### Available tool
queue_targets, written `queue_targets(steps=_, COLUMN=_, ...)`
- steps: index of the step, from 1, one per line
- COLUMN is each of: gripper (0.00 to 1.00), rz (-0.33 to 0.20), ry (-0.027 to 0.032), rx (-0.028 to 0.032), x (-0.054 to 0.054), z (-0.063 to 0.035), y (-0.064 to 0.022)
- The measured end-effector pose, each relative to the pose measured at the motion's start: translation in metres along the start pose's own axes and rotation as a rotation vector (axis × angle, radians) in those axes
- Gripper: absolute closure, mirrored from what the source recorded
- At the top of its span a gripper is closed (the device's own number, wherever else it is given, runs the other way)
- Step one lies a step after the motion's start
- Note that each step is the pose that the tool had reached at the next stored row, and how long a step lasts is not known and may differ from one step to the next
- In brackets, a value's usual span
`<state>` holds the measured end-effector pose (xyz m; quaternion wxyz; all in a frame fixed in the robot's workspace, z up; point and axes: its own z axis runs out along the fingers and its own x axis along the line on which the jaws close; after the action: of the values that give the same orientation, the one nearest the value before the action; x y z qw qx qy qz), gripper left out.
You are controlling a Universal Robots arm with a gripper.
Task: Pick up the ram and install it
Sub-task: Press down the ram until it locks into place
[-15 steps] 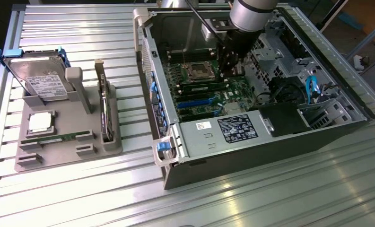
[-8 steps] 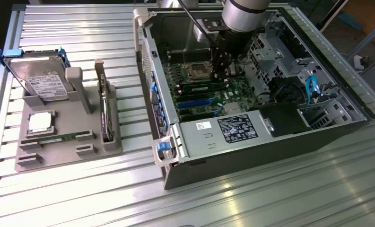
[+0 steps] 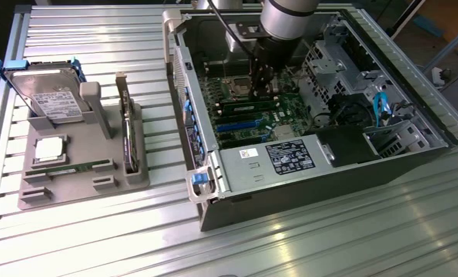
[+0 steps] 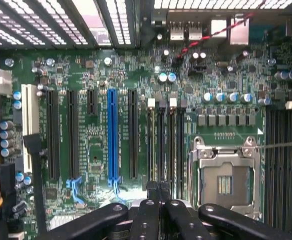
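One ram [image 3: 59,169], a thin green stick, stands on its long edge in the grey holder tray [image 3: 74,187] at the exterior view's left. A second green ram [image 3: 248,106] stands on edge in a memory slot on the motherboard [image 3: 286,109] inside the open computer case [image 3: 306,179]. My gripper [image 3: 264,86] reaches down into the case, just above that stick. In the wrist view my gripper [image 4: 159,187] is shut, its black fingers [image 4: 153,210] pressed together with nothing between them, over the row of memory slots [image 4: 162,142]. Whether the tips touch the stick, I cannot tell.
The tray also carries a hard drive [image 3: 51,95], a square silver processor [image 3: 50,148] and an upright expansion card [image 3: 125,130]. An empty processor socket [image 4: 226,177] lies beside the memory slots, and a blue card slot [image 4: 112,135] on their other side. Drive cages and cables [image 3: 379,109] crowd the case's far end.
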<state>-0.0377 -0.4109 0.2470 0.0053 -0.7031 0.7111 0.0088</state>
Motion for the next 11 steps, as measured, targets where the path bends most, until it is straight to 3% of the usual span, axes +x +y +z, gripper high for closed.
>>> queue_targets(steps=11, gripper=0.89, rz=0.000, ry=0.0000, rx=0.0000, x=0.0001, z=0.0023, y=0.0049)
